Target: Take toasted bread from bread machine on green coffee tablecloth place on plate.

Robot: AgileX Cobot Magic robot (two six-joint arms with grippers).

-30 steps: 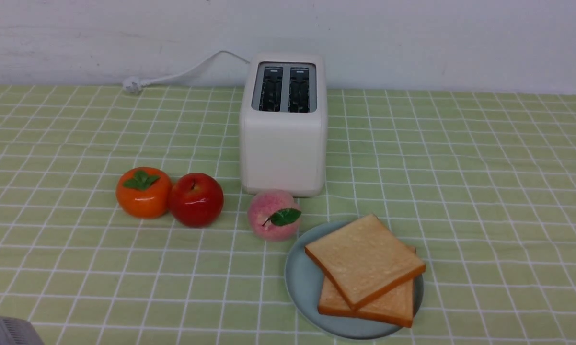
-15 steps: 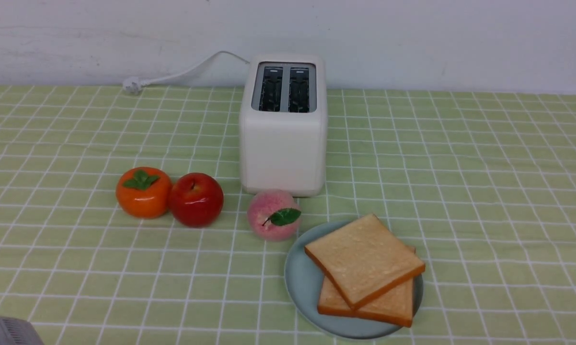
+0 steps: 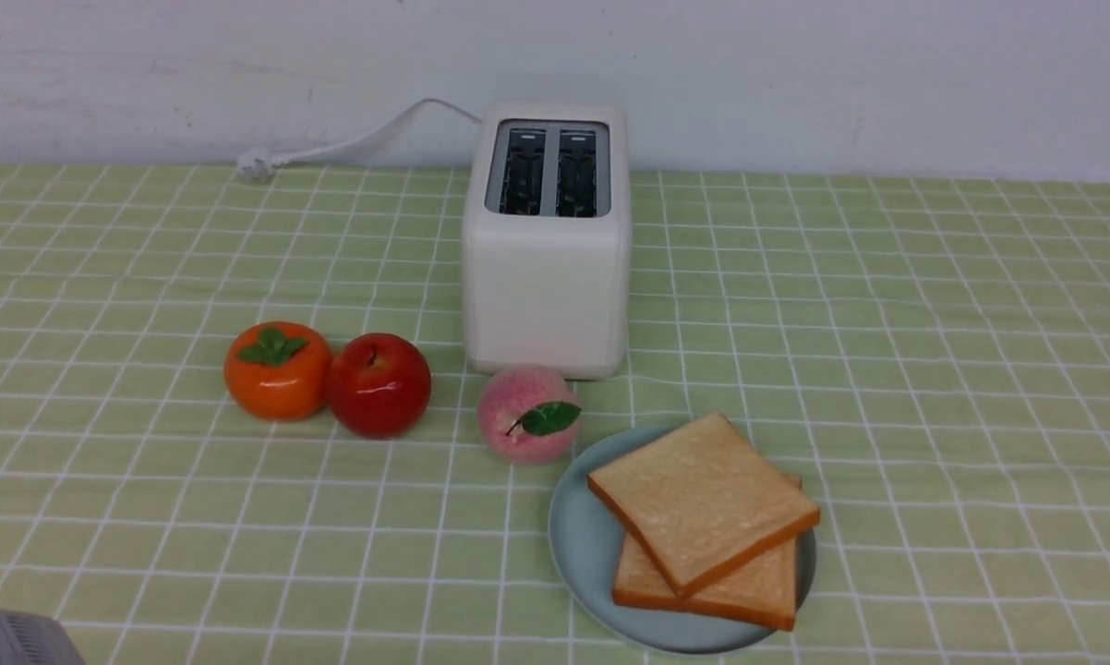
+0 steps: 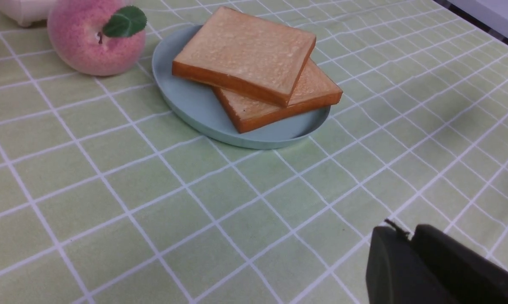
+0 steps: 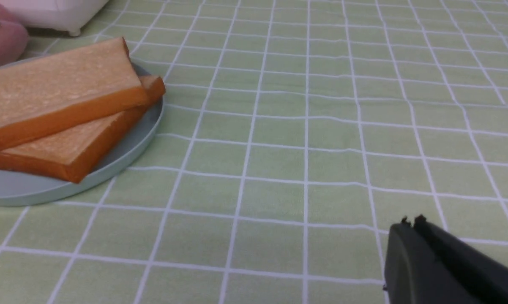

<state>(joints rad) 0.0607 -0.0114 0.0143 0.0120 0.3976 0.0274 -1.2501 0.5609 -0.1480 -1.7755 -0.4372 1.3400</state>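
Two toasted bread slices point(image 3: 703, 499) lie stacked and skewed on the pale blue-green plate point(image 3: 578, 545), in front of the white bread machine point(image 3: 546, 277), whose two slots are empty. The stack also shows in the left wrist view point(image 4: 245, 50) and the right wrist view point(image 5: 59, 88). My left gripper point(image 4: 404, 234) is shut and empty, low over the green coffee tablecloth point(image 3: 934, 369), well short of the plate point(image 4: 186, 105). My right gripper point(image 5: 410, 223) is shut and empty, to the right of the plate point(image 5: 123, 156).
An orange persimmon point(image 3: 276, 369), a red apple point(image 3: 377, 383) and a pink peach point(image 3: 525, 413) sit left of the plate. The toaster's white cord point(image 3: 352, 139) runs to the back left. A grey part of my left arm point(image 3: 15, 637) shows at the bottom left corner.
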